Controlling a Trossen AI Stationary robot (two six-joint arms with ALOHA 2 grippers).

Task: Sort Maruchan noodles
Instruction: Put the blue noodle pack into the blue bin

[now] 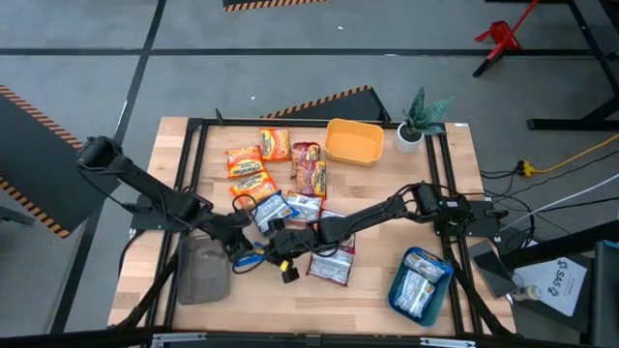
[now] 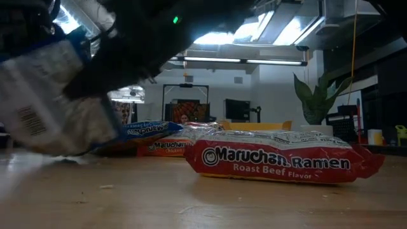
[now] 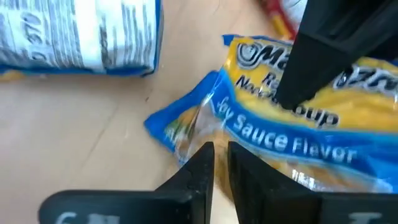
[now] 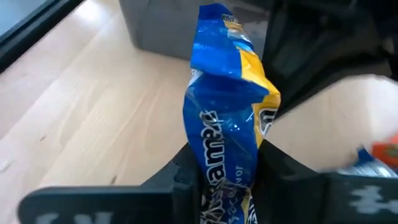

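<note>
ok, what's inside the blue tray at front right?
The blue tray holds blue-and-white noodle packets, at least two lying side by side. They cover most of its floor, so anything beneath them cannot be seen.

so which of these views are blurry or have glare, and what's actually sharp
Low view: the red beef packet is sharp, the blue packet up close is a blur, and the ceiling lights glare. Left wrist view: the soy sauce packet is softly smeared. Right wrist view: the left gripper behind the packet is dim and vague. High view: evenly lit, table clear.
</note>
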